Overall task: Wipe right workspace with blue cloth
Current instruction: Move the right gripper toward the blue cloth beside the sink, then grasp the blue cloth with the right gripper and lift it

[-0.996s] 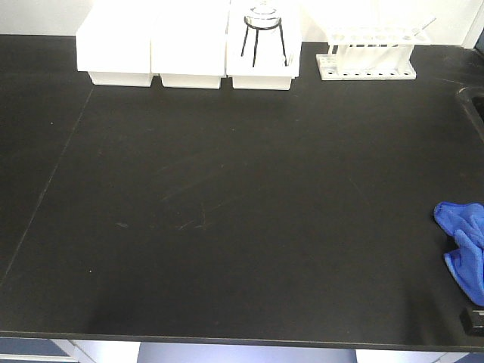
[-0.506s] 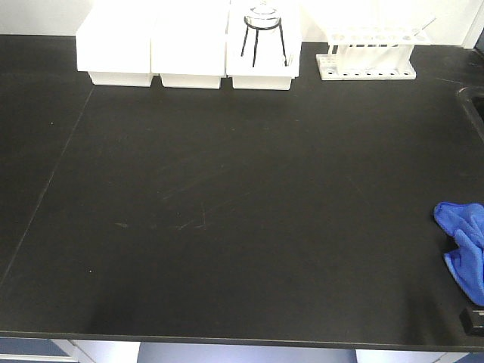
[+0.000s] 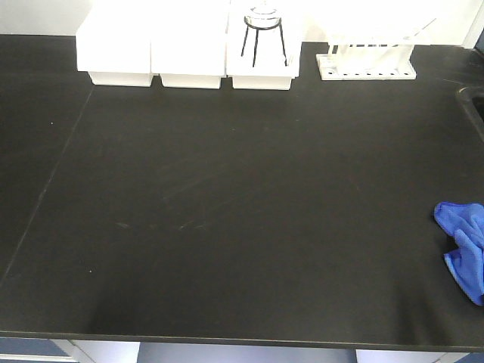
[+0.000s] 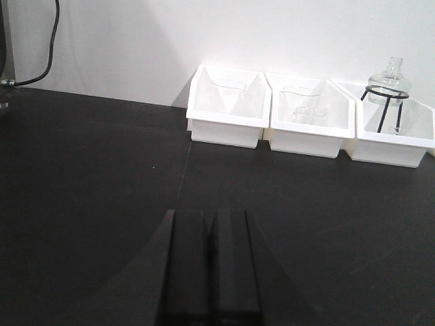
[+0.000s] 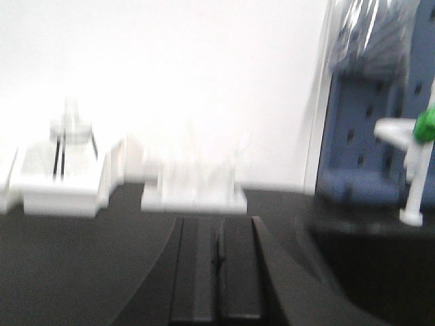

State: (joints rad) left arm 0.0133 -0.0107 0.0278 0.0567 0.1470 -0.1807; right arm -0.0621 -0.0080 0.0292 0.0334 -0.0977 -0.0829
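The blue cloth (image 3: pixel 465 246) lies crumpled at the right edge of a black benchtop (image 3: pixel 227 197) that carries white tubs and a test-tube rack. The right workspace is in view. Neither gripper shows in the front view. In the left wrist view my left gripper (image 4: pixel 212 217) is shut and empty above bare black benchtop, pointing at the tubs. In the blurred right wrist view my right gripper (image 5: pixel 219 223) is shut and empty, pointing at the rack. The cloth shows in neither wrist view.
Three white tubs (image 3: pixel 189 45) stand along the back wall, the right one holding a glass flask on a black tripod (image 3: pixel 262 30). A test-tube rack (image 3: pixel 367 57) stands beside them. A sink corner (image 3: pixel 475 102) is at the right. A blue pegboard (image 5: pixel 380 122) stands beyond it.
A small black gripper tip at the front view's bottom right corner, below the cloth, has slipped out of frame. The cloth has not moved.
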